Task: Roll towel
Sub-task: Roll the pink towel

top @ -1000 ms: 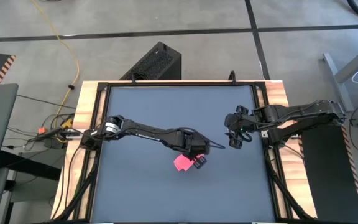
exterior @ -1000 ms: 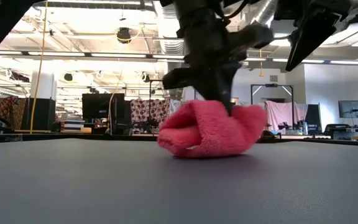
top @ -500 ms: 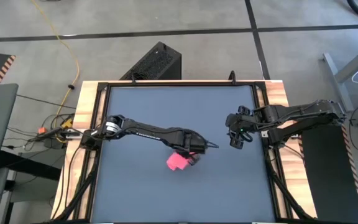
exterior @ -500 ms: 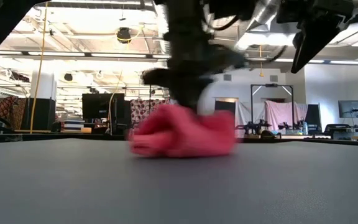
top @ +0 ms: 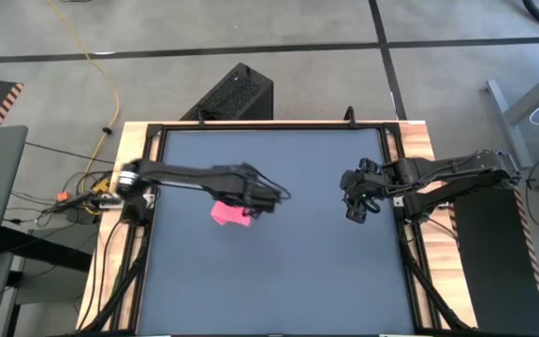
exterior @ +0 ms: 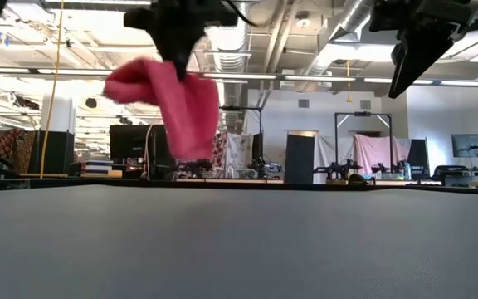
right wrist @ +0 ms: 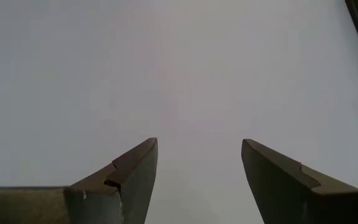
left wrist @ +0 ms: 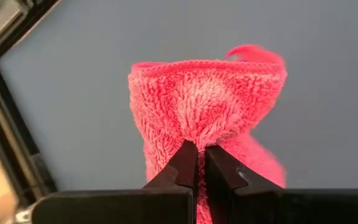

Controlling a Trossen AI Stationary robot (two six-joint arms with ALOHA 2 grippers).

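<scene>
The towel (top: 229, 212) is held bunched and clear of the worktop (top: 279, 281), hanging in the air over the left half of the dark mat, as is seen in the low view (exterior: 173, 91). It is pinched at a gathered fold by the left hand (left wrist: 199, 160), whose fingers are clenched tight on the pink cloth. The right hand (right wrist: 197, 163) is kept well apart, above the mat near the worktop's right edge (top: 356, 198), with its fingers spread wide and nothing between them.
</scene>
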